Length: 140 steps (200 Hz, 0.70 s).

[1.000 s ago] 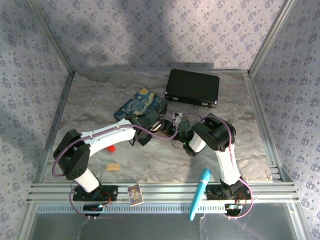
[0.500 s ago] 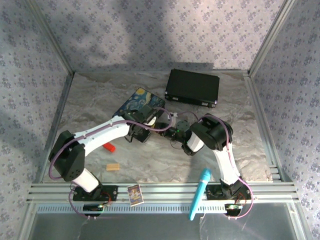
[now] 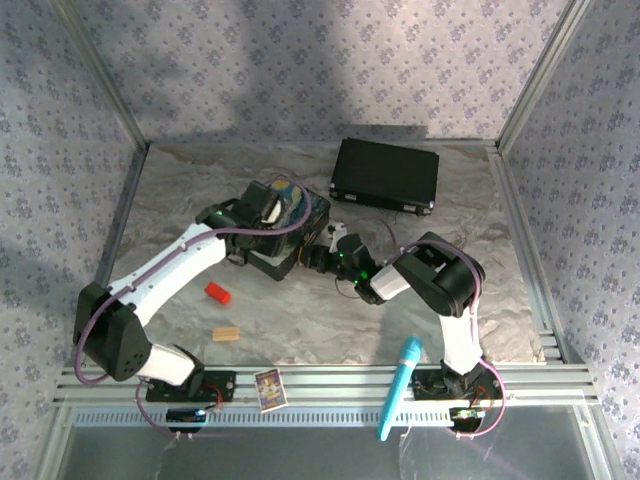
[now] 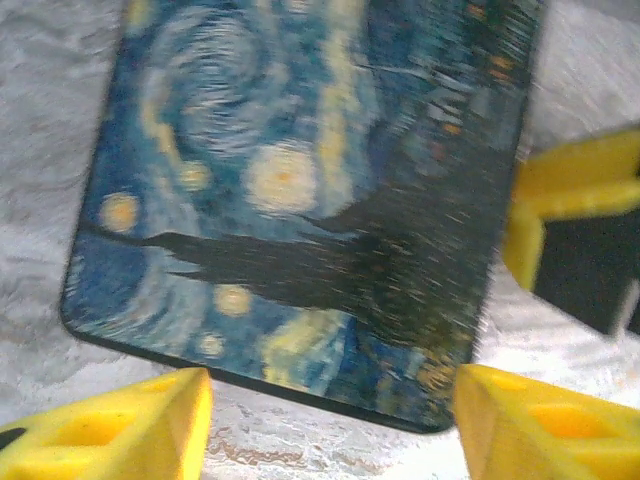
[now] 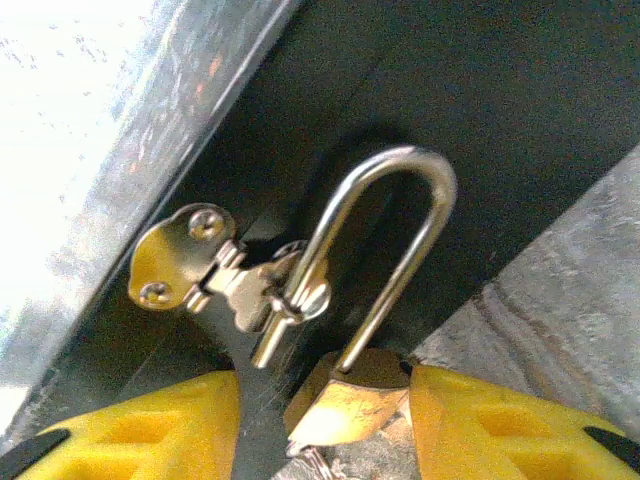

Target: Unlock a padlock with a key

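Observation:
In the right wrist view the padlock's brass body hangs by its silver shackle from the hasp on the dark side of the painted tin. One shackle leg enters the body; the other passes through the hasp loop and ends free beside it. My right gripper is open around the body, the right finger touching it. A scrap of metal shows under the body; I cannot make out the key. My left gripper hovers open over the tin's lid.
A black case lies behind the tin. A red block and a tan wooden block sit at the front left. A blue microphone and a small card rest on the front rail.
The left arm has swung back and left, leaving the padlock, and now hovers over the tin's lid with wider jaws. The right gripper has slid left toward the tin's side.

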Motion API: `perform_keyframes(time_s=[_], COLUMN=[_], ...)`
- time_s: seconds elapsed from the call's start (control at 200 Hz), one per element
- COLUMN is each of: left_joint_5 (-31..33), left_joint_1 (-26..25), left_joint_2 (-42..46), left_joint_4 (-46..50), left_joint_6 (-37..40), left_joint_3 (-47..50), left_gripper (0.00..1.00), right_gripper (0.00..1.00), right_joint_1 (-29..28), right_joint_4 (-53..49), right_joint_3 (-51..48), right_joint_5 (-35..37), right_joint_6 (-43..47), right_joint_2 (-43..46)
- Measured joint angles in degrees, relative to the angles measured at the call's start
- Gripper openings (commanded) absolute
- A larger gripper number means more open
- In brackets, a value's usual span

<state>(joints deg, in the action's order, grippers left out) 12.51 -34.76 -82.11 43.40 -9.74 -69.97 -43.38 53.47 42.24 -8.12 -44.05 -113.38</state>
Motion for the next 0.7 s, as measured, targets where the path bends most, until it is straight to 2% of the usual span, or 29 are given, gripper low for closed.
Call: perform_keyframes(time_s=[0.065, 0.195, 0.28, 0.405, 0.48, 0.595, 0.7], left_joint_5=[0.04, -1.49, -1.60, -2.12, -2.60, -2.29, 0.33], left_joint_1=[2.84, 8.90, 10.95, 10.71, 10.12, 8.52, 6.58], left_joint_2=[-1.22, -4.81, -9.29, -19.43, -23.89, -27.02, -26.64], left_joint_4=[0.13, -3.67, -4.85, -6.27, -7.96, -9.03, -12.11], left_joint_6=[-0.85, -2.05, -1.86, -0.46, 0.94, 3.04, 5.57], left_joint_3=[-1.92, -4.46, -7.34, -15.17, -16.70, -16.65, -15.02], left_gripper=[0.82, 0.83, 0.84, 0.85, 0.83, 0.78, 0.74], right_gripper=[0.55, 0.53, 0.50, 0.43, 0.39, 0.36, 0.33], right_joint_1=[-0.57, -1.55, -2.60, -4.11, -4.81, -5.38, -4.50], right_joint_4=[-3.19, -9.09, -12.61, -16.24, -18.25, -20.17, -18.84], right_joint_3=[0.92, 2.95, 4.31, 5.62, 6.27, 6.86, 5.64], right_joint_5=[0.90, 3.23, 5.84, 10.01, 12.76, 16.31, 15.89], right_joint_6=[2.08, 5.01, 6.34, 8.70, 8.90, 6.45, 3.04], right_joint_2=[0.70, 1.40, 1.57, 1.64, 1.64, 1.75, 2.12])
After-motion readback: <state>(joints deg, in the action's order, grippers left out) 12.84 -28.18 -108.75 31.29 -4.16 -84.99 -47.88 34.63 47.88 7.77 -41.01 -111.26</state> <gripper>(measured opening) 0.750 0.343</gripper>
